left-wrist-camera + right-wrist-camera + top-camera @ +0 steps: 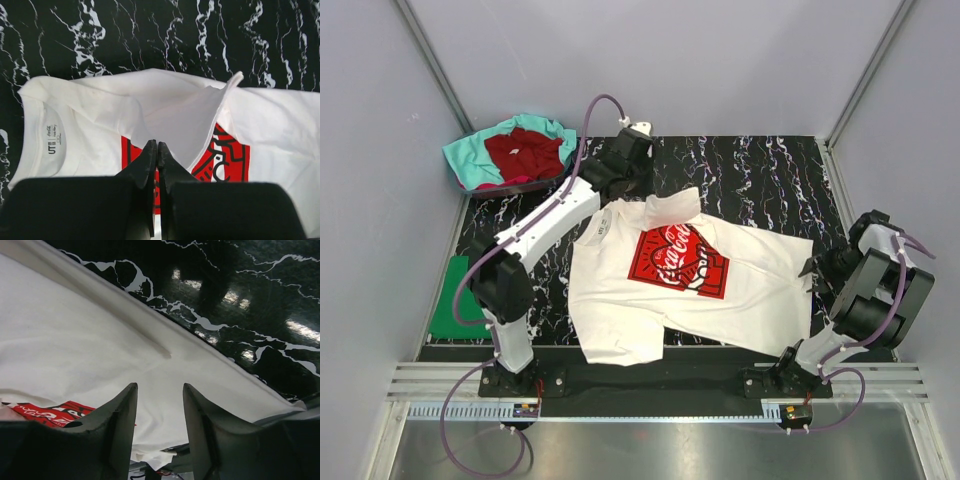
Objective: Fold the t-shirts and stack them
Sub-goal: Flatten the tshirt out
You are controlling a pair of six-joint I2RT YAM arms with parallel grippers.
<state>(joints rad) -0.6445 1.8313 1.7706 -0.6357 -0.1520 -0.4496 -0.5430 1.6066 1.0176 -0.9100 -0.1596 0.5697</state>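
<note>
Lying of the white t-shirt (620,310): spread print-up on the black marbled table (770,170), between the two grippers.
Long axis: collar to hem runs from the left gripper (154,145) across to the right gripper (160,386); the collar end is nearer the left arm and the hem end nearer the right.
Left gripper: fingers are pressed together, tips over the shoulder cloth. The collar label (52,142) sits off to their left, the red print (237,152) beneath them, and a turned-over sleeve flap (185,115) just ahead. Whether cloth is nipped between them cannot be told.
Right gripper: fingers stand apart with nothing clamped. White cloth lies below and ahead, its edge running crosswise, with bare table beyond.
Deciding relation: a lengthwise fold likely needs both ends gripped, and the hem end is not yet taken.
Other shirts: teal and dark red shirts (510,155) are heaped well beyond the left gripper; the green shirt (445,300) lies outside the left arm.
</note>
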